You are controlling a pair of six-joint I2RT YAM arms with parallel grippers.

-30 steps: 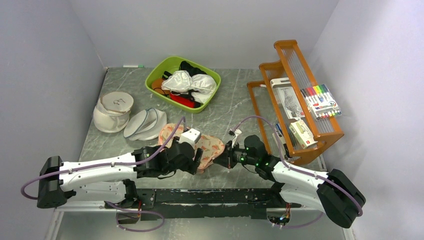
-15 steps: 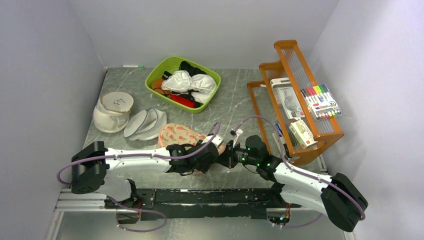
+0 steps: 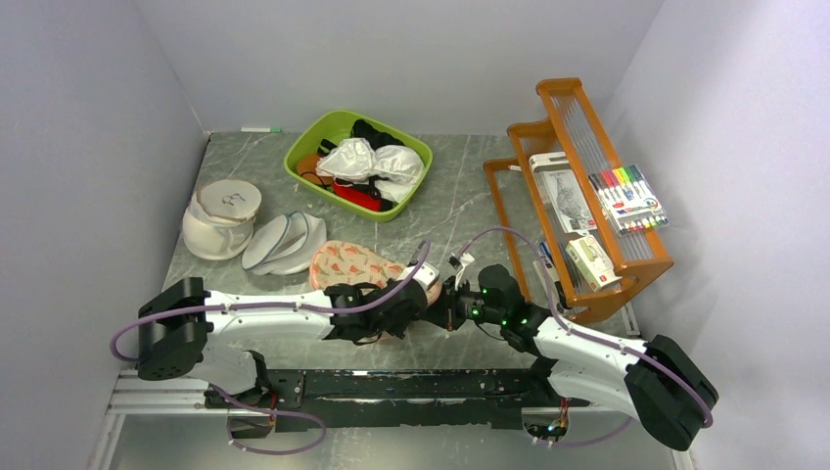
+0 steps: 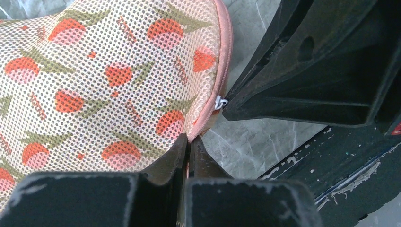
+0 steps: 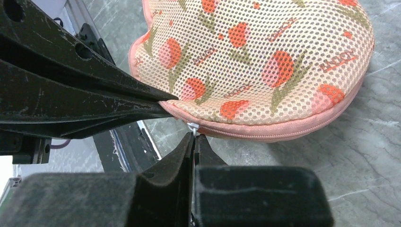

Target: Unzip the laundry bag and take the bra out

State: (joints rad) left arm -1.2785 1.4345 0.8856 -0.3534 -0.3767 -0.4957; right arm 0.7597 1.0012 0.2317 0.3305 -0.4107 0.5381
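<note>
Shifted right since a second ago, your left gripper (image 4: 187, 142) clamps the laundry bag (image 4: 104, 80) seam by the tabletop's (image 3: 460, 196) near edge; your right gripper (image 5: 194, 137) pinches the zip pull (image 5: 191, 126).

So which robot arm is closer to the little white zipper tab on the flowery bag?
Right. The right jaws are shut on the zipper tab. The left jaws pinch the seam of the laundry bag just beside it.
</note>
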